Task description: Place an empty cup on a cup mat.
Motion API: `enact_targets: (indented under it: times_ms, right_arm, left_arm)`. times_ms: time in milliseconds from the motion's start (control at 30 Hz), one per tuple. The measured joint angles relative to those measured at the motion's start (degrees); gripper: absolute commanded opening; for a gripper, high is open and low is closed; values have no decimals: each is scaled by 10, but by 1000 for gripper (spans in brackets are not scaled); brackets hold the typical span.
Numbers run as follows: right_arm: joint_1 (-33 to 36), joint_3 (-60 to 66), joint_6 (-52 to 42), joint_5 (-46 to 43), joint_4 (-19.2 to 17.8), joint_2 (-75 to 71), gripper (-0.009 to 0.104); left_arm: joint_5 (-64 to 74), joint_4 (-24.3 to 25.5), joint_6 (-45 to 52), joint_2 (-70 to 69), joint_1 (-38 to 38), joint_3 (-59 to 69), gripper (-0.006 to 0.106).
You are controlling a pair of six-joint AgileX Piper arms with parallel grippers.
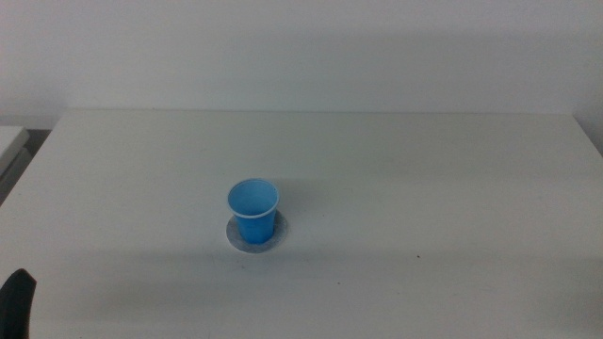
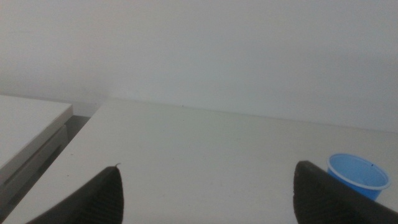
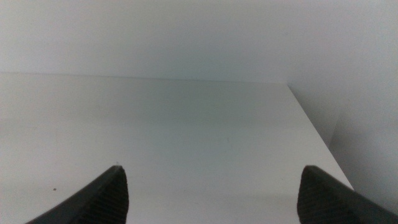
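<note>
The blue cup [image 1: 253,211] stands upright and empty on the grey cup mat [image 1: 255,238], a little left of the table's middle in the middle view. The cup's rim also shows in the left wrist view [image 2: 357,175], partly behind one jaw. My left gripper [image 2: 208,193] is open and empty, well apart from the cup; only a dark tip of it [image 1: 17,301] shows at the bottom left corner of the middle view. My right gripper [image 3: 211,196] is open and empty over bare table, out of the middle view.
The white table [image 1: 424,188] ends at a far edge against a pale wall. A second white surface [image 2: 25,127] stands beyond the table's left edge. The table's right edge [image 3: 317,134] shows in the right wrist view.
</note>
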Motion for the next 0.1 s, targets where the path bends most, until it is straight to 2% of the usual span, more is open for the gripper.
enact_targets:
  times_ms: [100]
  right_arm:
    - [0,0,0,0,0,0,93]
  left_arm:
    - [0,6,1,0,0,0,94]
